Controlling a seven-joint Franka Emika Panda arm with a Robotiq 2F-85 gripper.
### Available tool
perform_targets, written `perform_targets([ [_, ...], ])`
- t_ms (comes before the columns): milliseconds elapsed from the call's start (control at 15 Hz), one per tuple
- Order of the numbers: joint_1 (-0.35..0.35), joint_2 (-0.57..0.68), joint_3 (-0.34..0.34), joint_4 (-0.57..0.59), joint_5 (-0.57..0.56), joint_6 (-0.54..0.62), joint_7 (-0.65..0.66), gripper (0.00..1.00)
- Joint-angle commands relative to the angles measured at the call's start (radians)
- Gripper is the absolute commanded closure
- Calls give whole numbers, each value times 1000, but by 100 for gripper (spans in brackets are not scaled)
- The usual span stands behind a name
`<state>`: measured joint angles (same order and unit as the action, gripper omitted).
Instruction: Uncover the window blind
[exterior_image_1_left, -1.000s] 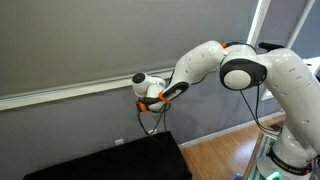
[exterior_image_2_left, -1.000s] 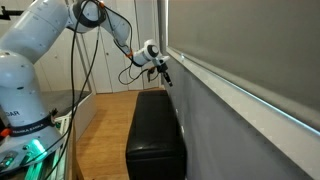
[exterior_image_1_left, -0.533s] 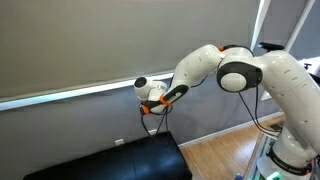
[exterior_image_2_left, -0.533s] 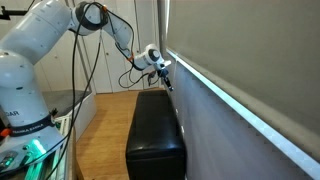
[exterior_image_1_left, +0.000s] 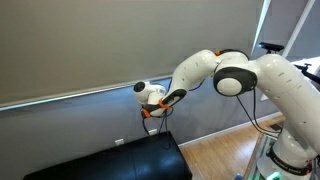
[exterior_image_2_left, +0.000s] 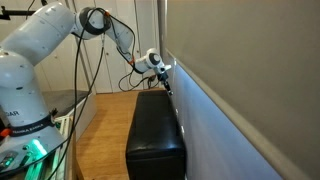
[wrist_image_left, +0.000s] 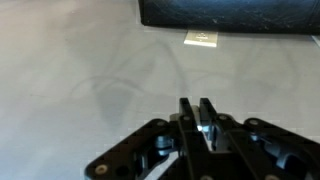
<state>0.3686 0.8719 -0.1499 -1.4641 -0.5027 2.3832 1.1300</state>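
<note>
In an exterior view, the window blind (exterior_image_1_left: 90, 45) fills the upper part of the picture as a plain grey sheet. Its pale bottom rail (exterior_image_1_left: 70, 97) slopes across from the left edge to the arm (exterior_image_1_left: 215, 70). The hand (exterior_image_1_left: 146, 104) sits just below the rail's right end, largely hidden behind the white wrist, so its fingers cannot be made out here. Dark cables (exterior_image_1_left: 150, 125) hang below it toward a black bench (exterior_image_1_left: 110, 162), which the bottom edge cuts off. The blind's top edge lies outside the picture.

From the other side, the window blind (exterior_image_2_left: 250, 50) is seen at a steep angle. Its bottom rail (exterior_image_2_left: 225, 122) runs down toward the lower right corner, with the lighter wall (exterior_image_2_left: 215, 150) under it. The hand (exterior_image_2_left: 163, 70) is just below the far end of the rail, too small to show how its fingers stand. The black bench (exterior_image_2_left: 155, 125) stands against the wall, directly below.

In the wrist view, the two fingers (wrist_image_left: 187, 115) of the hand (wrist_image_left: 197, 103) rise from the bottom edge, pressed close together on a thin bright sliver. That sliver may be the blind's pull cord, though most of the blind is hidden from this camera. Beyond them lie the grey wall (wrist_image_left: 90, 60), a small white socket plate (wrist_image_left: 202, 38) and the black bench (wrist_image_left: 230, 12), cropped at the top.
</note>
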Motion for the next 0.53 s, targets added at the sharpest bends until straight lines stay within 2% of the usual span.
perform_targets([
  [0,-14,117,22,46,67,-42,-32,96],
  [200,-5,90,16,70,58,-31,-25,96],
  [467,13,20,-2,45,40,-6,-3,96],
])
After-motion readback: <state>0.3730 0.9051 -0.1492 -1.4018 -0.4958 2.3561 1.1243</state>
